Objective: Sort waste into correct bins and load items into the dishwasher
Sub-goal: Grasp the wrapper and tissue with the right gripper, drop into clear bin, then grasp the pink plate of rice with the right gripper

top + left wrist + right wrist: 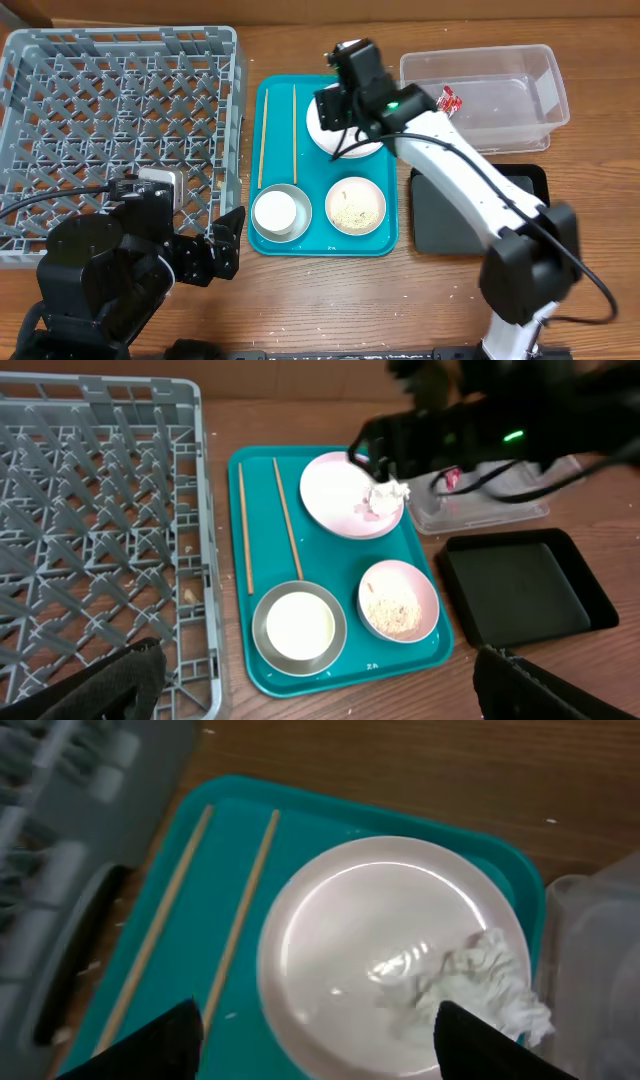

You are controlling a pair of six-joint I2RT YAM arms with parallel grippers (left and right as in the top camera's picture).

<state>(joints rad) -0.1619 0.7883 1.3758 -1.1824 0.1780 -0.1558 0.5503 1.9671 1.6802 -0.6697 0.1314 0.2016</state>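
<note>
Nearby, left hand [318, 652] sits spread apart by the grey rack [110, 110]. Farther, right hand [318, 1010], also spread, hovers over pink plate [370, 920] on teal tray [330, 810]; crumpled tissue [480, 980] lies on the plate. Beyond, red wrapper [449, 99] in clear tub [520, 120].

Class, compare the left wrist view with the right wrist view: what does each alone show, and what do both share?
Left wrist only: the black tray, the silver bowl and the small dish of crumbs. Right wrist only: a close look at the plate. Shared: the teal tray, pink plate, crumpled tissue and chopsticks.
</note>
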